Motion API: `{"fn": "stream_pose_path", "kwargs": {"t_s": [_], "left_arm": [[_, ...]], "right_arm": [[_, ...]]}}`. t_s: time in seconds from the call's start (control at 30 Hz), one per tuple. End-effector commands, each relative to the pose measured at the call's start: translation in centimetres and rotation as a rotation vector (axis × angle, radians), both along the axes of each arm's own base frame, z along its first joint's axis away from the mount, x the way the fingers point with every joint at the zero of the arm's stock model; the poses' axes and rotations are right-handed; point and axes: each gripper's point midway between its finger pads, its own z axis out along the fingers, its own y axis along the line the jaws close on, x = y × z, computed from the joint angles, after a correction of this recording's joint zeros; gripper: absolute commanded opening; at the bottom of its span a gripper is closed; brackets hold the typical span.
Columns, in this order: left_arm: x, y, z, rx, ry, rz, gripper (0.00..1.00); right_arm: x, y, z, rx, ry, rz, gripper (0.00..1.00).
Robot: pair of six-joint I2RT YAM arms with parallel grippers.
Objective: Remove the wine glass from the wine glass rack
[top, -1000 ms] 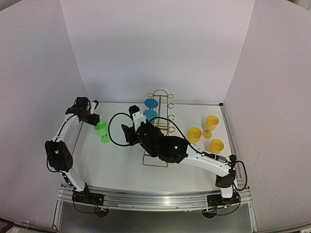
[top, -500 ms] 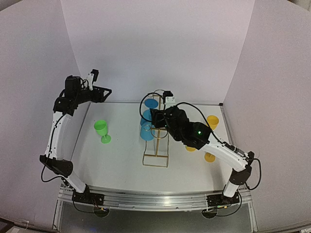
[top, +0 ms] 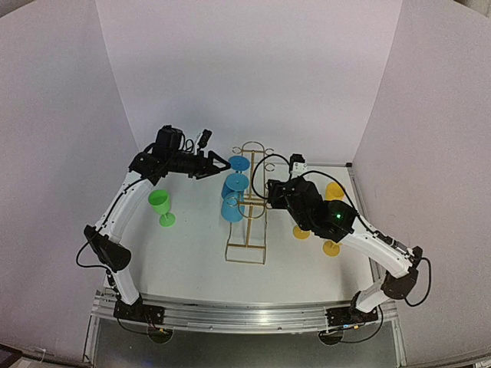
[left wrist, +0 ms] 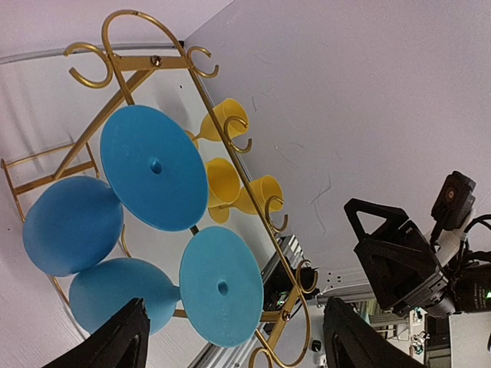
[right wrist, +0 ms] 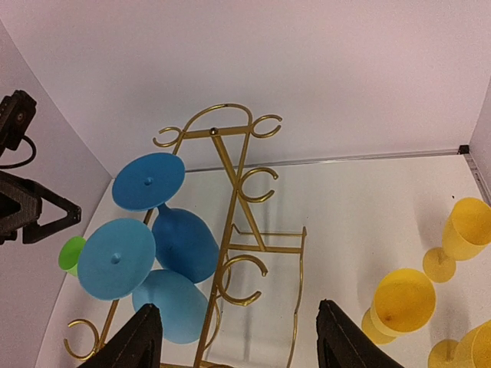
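Observation:
The gold wire wine glass rack (top: pixel 247 230) stands at the table's middle, leaning back. Two blue wine glasses hang from hooks on its left side, the upper one (top: pixel 238 162) above the lower one (top: pixel 232 208). My left gripper (top: pixel 221 162) is open and empty, just left of the upper glass's foot. In the left wrist view both round feet (left wrist: pixel 153 169) (left wrist: pixel 222 285) face the camera, the lower between my open gripper (left wrist: pixel 234 345). My right gripper (top: pixel 271 188) is open and empty, right of the rack; its view shows the rack (right wrist: pixel 230 207) and blue glasses (right wrist: pixel 182 241) ahead.
A green glass (top: pixel 161 207) stands upright left of the rack. Three yellow glasses (top: pixel 334 192) (top: pixel 301 230) (top: pixel 331 247) stand to the right, partly hidden by the right arm. White walls enclose the back and sides.
My left arm has swung from the far left wall over to the blue glasses on the rack. My right arm has drawn back from the rack's left to its right side.

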Motion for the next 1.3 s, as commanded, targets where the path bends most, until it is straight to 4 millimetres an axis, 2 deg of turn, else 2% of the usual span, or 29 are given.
{"fn": "stream_pose_path", "kwargs": {"t_s": [0.0,0.17,0.33,0.57,0.77,1.0,1.27], "left_arm": [[-0.6,-1.1,-0.7,-0.009,0.049,-0.011,0.75],[-0.5,-1.2,-3.0,0.026,0.114,0.001,0.68],[-0.9,-1.4,-4.4,0.025,0.186,-0.005,0.57],[-0.5,-1.9,-4.3,0.001,0.207,-0.004,0.43],[-0.3,-2.1,-4.2,-0.004,0.213,-0.001,0.26],[0.1,-2.2,-4.0,-0.007,0.205,0.010,0.21],[0.0,-2.0,-3.9,-0.008,0.204,0.014,0.09]], "right_arm": [[-0.6,-2.1,1.3,0.052,-0.019,-0.054,0.63],[-0.7,-2.2,1.4,0.049,-0.021,-0.051,0.63],[-0.7,-2.4,1.4,0.043,-0.022,-0.057,0.63],[-0.7,-2.4,1.3,0.035,-0.023,-0.058,0.62],[-0.7,-2.5,1.3,0.033,-0.023,-0.059,0.61],[-0.6,-2.0,1.0,0.029,-0.015,-0.045,0.60],[-0.6,-1.9,0.9,0.030,-0.011,-0.041,0.60]]}}
